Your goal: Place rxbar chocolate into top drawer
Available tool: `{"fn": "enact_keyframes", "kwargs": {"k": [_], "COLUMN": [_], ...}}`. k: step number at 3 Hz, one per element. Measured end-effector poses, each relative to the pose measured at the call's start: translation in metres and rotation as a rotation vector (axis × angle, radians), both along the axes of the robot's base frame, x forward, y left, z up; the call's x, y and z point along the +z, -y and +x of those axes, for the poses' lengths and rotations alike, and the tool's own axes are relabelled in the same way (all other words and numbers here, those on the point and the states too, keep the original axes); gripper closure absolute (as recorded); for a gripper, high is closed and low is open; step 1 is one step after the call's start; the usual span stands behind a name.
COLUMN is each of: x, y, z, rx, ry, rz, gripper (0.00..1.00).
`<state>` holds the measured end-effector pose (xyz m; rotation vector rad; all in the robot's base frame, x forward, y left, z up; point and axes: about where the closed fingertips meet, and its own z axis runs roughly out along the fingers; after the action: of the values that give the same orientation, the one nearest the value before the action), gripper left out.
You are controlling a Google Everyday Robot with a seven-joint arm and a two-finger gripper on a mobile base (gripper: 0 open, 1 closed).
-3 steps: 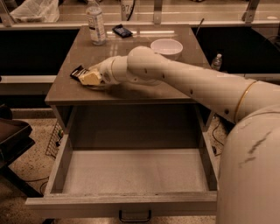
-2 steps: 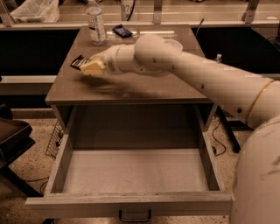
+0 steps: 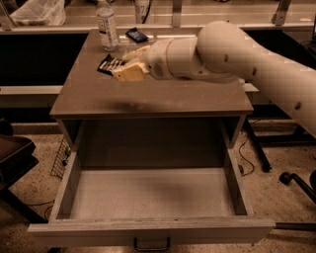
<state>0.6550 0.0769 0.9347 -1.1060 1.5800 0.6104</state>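
Observation:
The rxbar chocolate (image 3: pixel 109 64), a black wrapper with white stripes, sits between the fingers of my gripper (image 3: pixel 123 65). The gripper is shut on it and holds it above the left part of the table top (image 3: pixel 148 96), with a shadow on the surface below. The white arm reaches in from the right. The top drawer (image 3: pixel 148 230) is pulled wide open under the table. Its pale interior holds nothing, and its dark handle (image 3: pixel 152 244) is at the bottom edge.
A water bottle (image 3: pixel 106 24) and a dark bluish bar wrapper (image 3: pixel 137 35) stand at the back of the table. A plastic bag (image 3: pixel 37 12) lies on the counter behind. A dark chair (image 3: pixel 12 158) is at the left and a chair base (image 3: pixel 296 180) at the right.
The gripper has risen off the table top with the bar in it and moved a little to the right. The drawer has stayed open.

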Motion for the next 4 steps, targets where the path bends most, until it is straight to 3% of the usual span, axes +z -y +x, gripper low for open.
{"fn": "enact_keyframes", "kwargs": {"k": [1, 2, 3, 4], "x": [-0.038, -0.088, -0.134, -0.18], "y": [0.05, 0.086, 0.106, 0.109], "z": [-0.038, -0.073, -0.102, -0.119], "rx": [0.019, 0.075, 0.127, 0.191], "ry": [-0.053, -0.109, -0.152, -0.195], "rz": [-0.098, -0.203, -0.262, -0.303], "gripper": [1.0, 1.0, 1.0, 1.0]}}
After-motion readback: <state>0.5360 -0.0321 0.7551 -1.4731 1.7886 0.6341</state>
